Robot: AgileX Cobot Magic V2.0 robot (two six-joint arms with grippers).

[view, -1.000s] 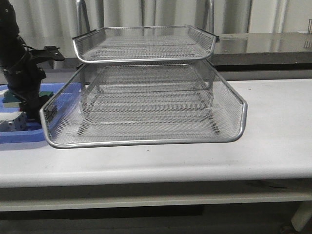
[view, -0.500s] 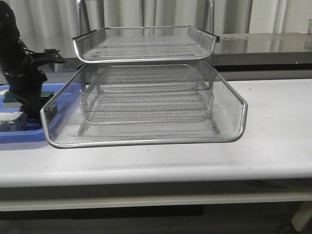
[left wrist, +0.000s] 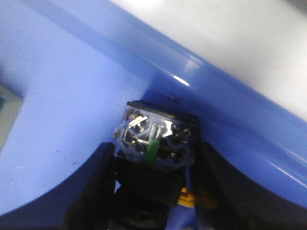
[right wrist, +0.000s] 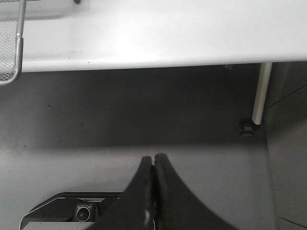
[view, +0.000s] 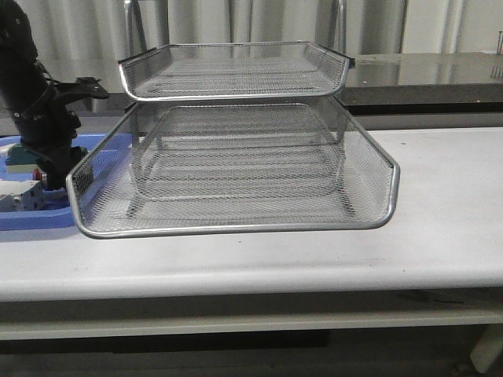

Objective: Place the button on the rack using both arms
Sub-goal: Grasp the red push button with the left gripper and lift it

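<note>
The button point(left wrist: 156, 139) shows in the left wrist view end-on, with its black body, metal terminals, a green strip and a yellow bit. My left gripper point(left wrist: 154, 146) is shut on it, one black finger on each side, just above the blue tray's floor. In the front view my left gripper point(view: 51, 177) is at the far left, over the tray, beside the rack's left corner. The silver wire-mesh rack point(view: 236, 157) stands mid-table. My right gripper point(right wrist: 153, 160) is shut and empty, beyond the table's front edge, over the floor.
The flat blue plastic tray point(view: 31, 216) lies left of the rack and holds a white block point(view: 20, 196) and a green block point(view: 17, 159). Its raised rim point(left wrist: 206, 91) runs just past the button. A rack corner point(right wrist: 12, 48) and a table leg point(right wrist: 261, 91) show in the right wrist view.
My left arm has stayed low over the blue tray and shifted slightly right. The rack and the right arm have not moved.
</note>
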